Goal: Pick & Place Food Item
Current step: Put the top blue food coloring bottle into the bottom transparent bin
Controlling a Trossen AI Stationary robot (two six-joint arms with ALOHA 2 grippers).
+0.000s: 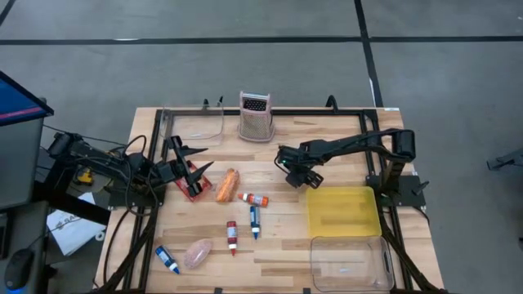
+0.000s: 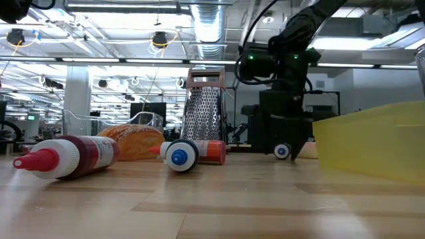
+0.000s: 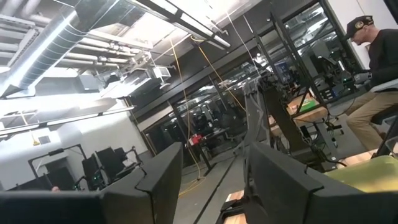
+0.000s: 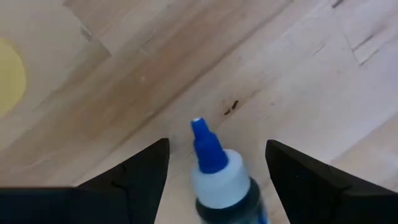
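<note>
An orange-brown bread roll (image 1: 227,185) lies on the wooden table (image 1: 327,131) left of centre. A pink food item (image 1: 197,254) lies near the front edge. My right gripper (image 1: 292,173) points down over mid-table, open. In the right wrist view its fingers (image 4: 140,171) stand on either side of a blue-capped bottle (image 4: 217,168) lying on the wood, without touching it. In the low view this bottle (image 2: 282,152) shows end-on under the gripper. My left gripper (image 1: 196,162) is raised at the table's left, open and tipped upward, with nothing between its fingers (image 3: 155,180).
A yellow bin (image 1: 343,211) and a clear bin (image 1: 347,261) stand at the front right. A metal grater (image 1: 255,117) and a clear tub (image 1: 196,122) stand at the far edge. Several small bottles (image 1: 255,219) lie mid-table. A red flat thing (image 1: 194,184) lies under my left gripper.
</note>
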